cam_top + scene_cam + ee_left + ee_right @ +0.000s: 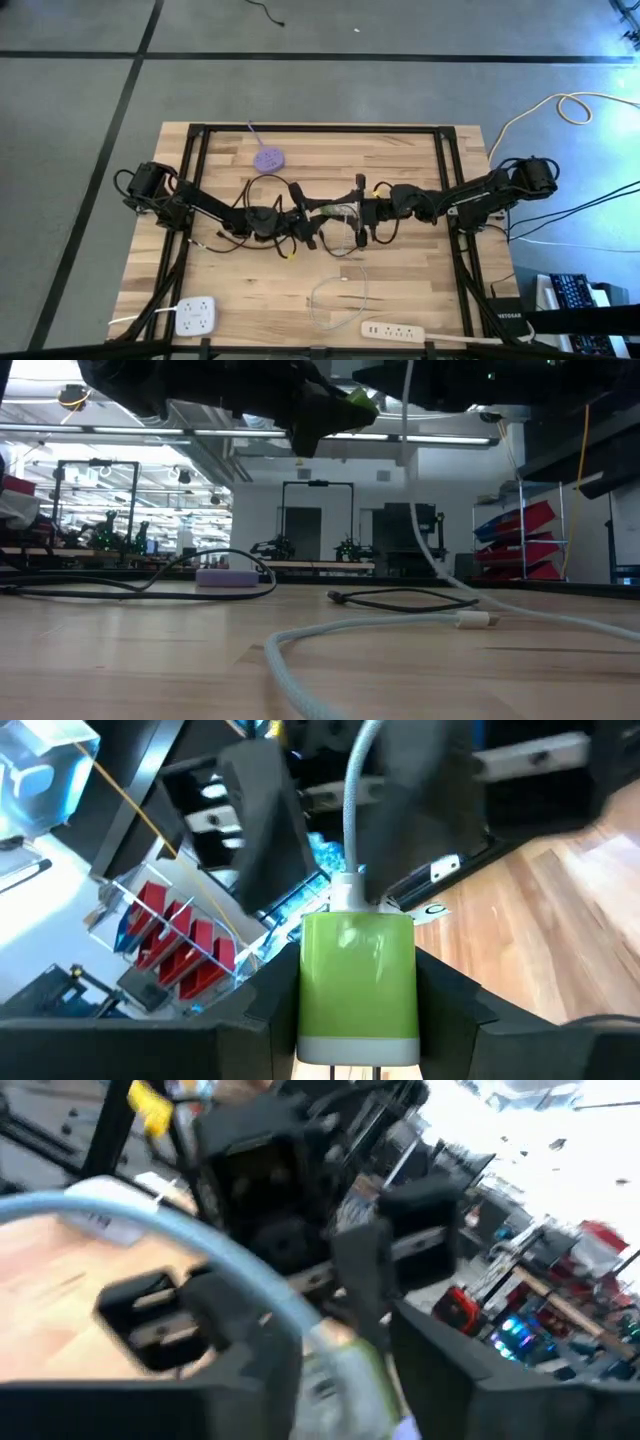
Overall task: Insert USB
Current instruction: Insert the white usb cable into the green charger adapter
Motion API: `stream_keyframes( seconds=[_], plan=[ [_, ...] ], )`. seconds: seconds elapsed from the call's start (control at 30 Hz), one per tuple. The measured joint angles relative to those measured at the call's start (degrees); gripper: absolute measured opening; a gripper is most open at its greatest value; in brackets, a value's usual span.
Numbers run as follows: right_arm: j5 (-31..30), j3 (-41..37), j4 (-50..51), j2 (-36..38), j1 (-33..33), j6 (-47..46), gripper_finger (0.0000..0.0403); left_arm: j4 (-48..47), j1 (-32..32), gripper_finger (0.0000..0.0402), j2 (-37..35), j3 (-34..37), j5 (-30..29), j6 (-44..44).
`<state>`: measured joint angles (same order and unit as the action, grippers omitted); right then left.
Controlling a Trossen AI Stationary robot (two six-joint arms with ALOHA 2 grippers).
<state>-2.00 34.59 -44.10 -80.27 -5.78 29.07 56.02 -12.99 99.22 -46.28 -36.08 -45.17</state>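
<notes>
Left jaws clench a smooth green boxy charger (pixel 357 985) with braided white cable (pixel 358 810) plugged in; right jaws parted.

You see a smooth, shiny green plastic charger (pixel 357 982) with a white cable (pixel 357 810) (it looks woven, like cloth). Your table (pixel 420 270) is pale wood with stripes. The left gripper (pixel 357 1050) fingers look matt black plastic.

Setting: robotics laboratory or workshop hall.
Floor: grey concrete with dark tape lines (pixel 120 95).
Workbench: pale butcher-block wooden table (pixel 420 285) on a black metal frame.
Background: more black-framed test rigs (pixel 98 500), red tilted storage bins (pixel 525 535) (on shelving), ceiling strip lights (pixel 110 430).
</notes>
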Motion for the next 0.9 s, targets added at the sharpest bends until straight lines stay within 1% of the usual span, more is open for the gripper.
stream_keyframes(
  seconds=[0.1, 0.17, 0.23, 0.33, 0.43, 0.5, 0.6, 0.63, 0.73, 0.8, 0.9],
  plan=[
    [3.15, 0.02, 0.03, 0.27, -0.07, -2.4, 0.0225, -1.28, 0.54, 0.0123, 0.0, 0.04, -0.11, 1.23],
    [4.84, 0.02, 1.54, 0.84, -0.76, -2.54, 0.0252, -2.07, 0.81, 0.0123, 0.0, 0.11, -0.3, 1.71],
    [4.23, 0.02, 4.18, 1.62, -1.49, -2.28, 0.0268, -3.08, 1.1, 0.0123, 0.0, 0.11, -0.49, 2.64],
    [0.07, 0.09, 12.13, 4.08, -2.86, -2.07, 0.0272, -4.26, 1.63, 0.0123, 0.02, 0.63, -0.61, 4.01],
    [-8.13, 0.09, 22.5, 7.02, -4.47, -2.95, 0.0256, -3.31, 2.12, 0.0123, 0.06, 2.56, -0.61, 4.88],
    [-12.98, 0.07, 26.0, 9.01, -5.47, -3.46, 0.0239, -2.2, 2.23, 0.0123, 0.11, 4.23, 0.95, 5.29],
    [-13.51, 0.13, 26.46, 11.27, -5.88, -3.51, 0.021, -2.54, 2.2, 0.0123, 0.11, 5.53, 7.29, 4.73],
    [-13.47, 0.13, 26.97, 11.57, -5.88, -3.39, 0.0203, -3.1, 2.16, 0.0123, 0.11, 5.57, 8.32, 4.76],
    [-13.54, 0.13, 30.34, 11.87, -5.87, -3.09, 0.0188, -3.4, 2.13, 0.0123, 0.11, 5.57, 8.99, 5.34],
    [-14.89, 0.13, 31.82, 11.18, -5.84, -2.88, 0.0174, -3.45, 2.12, 0.0123, 0.11, 5.57, 8.9, 5.45],
    [-15.51, 0.1, 31.44, 8.87, -6.35, -1.47, 0.0128, -3.53, 2.17, 0.0123, 0.11, 5.57, 8.92, 5.91]
  ],
)
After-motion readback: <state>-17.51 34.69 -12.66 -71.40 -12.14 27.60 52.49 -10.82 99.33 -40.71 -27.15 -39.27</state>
